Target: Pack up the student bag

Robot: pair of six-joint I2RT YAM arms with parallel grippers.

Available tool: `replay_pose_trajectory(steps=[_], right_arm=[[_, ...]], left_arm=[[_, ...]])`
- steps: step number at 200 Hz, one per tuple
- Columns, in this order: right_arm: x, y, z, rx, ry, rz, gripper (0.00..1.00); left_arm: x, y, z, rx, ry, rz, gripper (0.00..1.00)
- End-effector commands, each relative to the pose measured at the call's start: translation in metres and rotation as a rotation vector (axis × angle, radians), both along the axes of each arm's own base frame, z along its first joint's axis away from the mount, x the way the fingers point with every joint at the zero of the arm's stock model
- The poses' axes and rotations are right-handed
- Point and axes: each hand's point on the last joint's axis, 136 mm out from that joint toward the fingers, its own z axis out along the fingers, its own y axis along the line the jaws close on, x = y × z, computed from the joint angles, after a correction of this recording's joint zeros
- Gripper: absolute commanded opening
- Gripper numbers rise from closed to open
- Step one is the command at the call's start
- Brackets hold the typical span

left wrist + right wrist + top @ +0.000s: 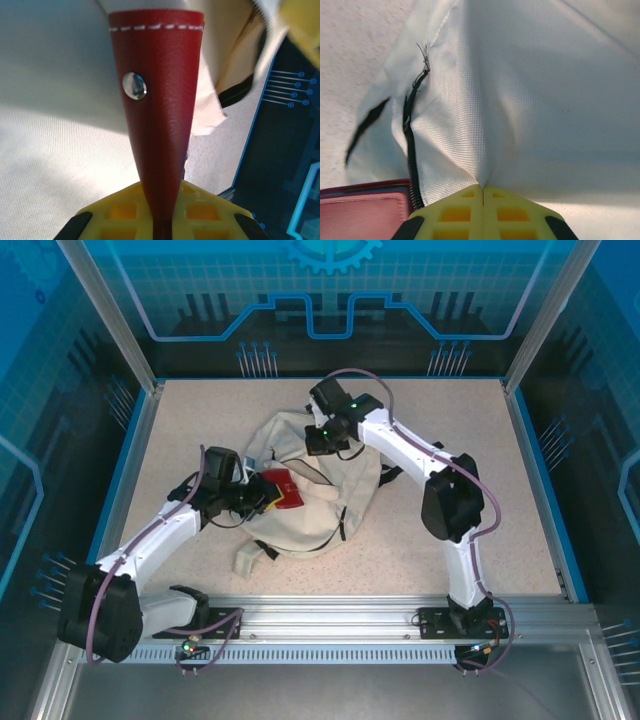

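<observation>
Bag (320, 505) lying in the middle of the table (470, 430). Right gripper (483, 192) pinching its fabric beside the zipper (411, 150), probably propping the mouth open. Left gripper (161, 222) clamping a red case (160, 110), likely meant for inside. Wrist views showing both pinches close up; top view giving the layout.

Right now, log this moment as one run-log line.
left fingers: shut on red leather case | right fingers: shut on fabric of cream backpack beside zipper
</observation>
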Motion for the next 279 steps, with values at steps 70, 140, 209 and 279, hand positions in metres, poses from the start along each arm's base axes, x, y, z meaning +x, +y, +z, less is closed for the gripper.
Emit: replay_pose_trajectory(steps=[70,140,209,279], right_arm=[[-0.014,0.017,0.034,0.165,0.016,0.041,0.00],[-0.020,0.012,0.035,0.168,0.023,0.033,0.00],[-0.022,0.010,0.029,0.175,0.043,0.012,0.00],[-0.021,0.008,0.030,0.186,0.045,0.006,0.00]], left_arm=[[0.029,-0.023,0.013,-0.141,-0.048,-0.040,0.06],[0.076,-0.020,0.017,-0.215,-0.106,0.141,0.05],[0.082,-0.017,-0.001,-0.182,-0.078,0.187,0.37],[0.041,0.001,-0.013,-0.025,-0.031,0.127,0.50]])
